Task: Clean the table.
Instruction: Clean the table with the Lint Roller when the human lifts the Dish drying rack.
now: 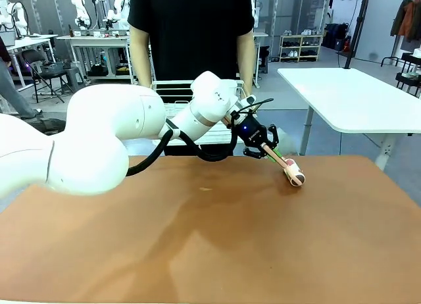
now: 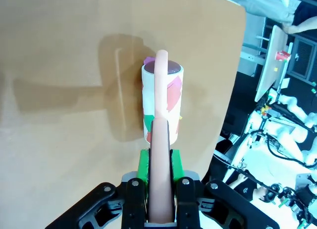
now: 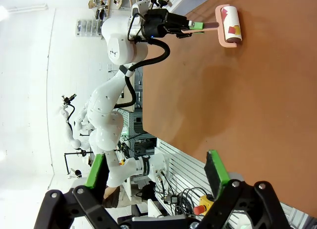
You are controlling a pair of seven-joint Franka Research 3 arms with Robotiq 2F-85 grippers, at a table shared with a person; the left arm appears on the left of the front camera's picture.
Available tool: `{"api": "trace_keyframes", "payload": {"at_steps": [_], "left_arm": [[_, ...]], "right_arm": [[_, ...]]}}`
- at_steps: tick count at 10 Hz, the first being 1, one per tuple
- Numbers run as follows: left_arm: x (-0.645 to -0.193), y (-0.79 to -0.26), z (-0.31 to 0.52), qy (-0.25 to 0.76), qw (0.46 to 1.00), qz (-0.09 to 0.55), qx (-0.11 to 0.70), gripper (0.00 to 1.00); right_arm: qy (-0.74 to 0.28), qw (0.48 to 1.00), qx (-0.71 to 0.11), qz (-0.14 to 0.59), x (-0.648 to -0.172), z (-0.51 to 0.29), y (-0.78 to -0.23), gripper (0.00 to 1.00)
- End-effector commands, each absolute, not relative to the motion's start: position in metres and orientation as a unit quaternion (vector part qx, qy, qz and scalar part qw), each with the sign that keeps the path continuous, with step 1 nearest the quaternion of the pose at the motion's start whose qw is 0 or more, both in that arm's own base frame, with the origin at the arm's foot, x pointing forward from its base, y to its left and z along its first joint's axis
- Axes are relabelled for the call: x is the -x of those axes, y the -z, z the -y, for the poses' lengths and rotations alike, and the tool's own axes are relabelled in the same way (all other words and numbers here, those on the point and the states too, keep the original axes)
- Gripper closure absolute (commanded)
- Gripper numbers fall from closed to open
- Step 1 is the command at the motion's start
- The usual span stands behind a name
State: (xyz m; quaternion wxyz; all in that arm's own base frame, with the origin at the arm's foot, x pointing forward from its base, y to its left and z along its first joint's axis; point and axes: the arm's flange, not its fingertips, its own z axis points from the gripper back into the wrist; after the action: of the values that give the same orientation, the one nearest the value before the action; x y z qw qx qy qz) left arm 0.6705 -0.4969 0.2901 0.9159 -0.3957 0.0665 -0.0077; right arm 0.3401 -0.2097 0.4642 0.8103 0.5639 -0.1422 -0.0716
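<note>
The reddish-brown table (image 1: 210,245) spreads across the front view. My left gripper (image 1: 266,150) reaches over its far right part, shut on the pink handle of a lint roller (image 1: 294,173). The roller's white drum with red and green patches rests on the tabletop. In the left wrist view the green pads clamp the handle at my left gripper (image 2: 159,162), and the lint roller (image 2: 162,97) lies ahead on the table (image 2: 59,50). My right gripper (image 3: 156,164) stands open with nothing between its fingers, far from the lint roller (image 3: 230,27) on the table (image 3: 237,100).
A person (image 1: 191,27) in black stands at the far side behind a white wire rack (image 1: 174,97). A white-topped table (image 1: 348,93) stands at the back right. A small pale speck (image 1: 206,189) lies mid-table. The table's rounded far corner is close to the roller.
</note>
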Motion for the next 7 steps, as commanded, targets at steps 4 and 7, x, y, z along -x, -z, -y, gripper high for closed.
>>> {"api": "trace_keyframes", "payload": {"at_steps": [4,7], "left_arm": [[-0.705,-0.326,0.545,0.049,0.871,-0.140,0.469,0.79],[-0.698,-0.381,0.524,0.054,0.861,-0.112,0.493,0.79]], "right_arm": [[0.064,0.807,-0.567,0.151,-0.337,0.209,-0.466,0.00],[0.064,0.807,-0.567,0.151,-0.337,0.209,-0.466,0.00]]}}
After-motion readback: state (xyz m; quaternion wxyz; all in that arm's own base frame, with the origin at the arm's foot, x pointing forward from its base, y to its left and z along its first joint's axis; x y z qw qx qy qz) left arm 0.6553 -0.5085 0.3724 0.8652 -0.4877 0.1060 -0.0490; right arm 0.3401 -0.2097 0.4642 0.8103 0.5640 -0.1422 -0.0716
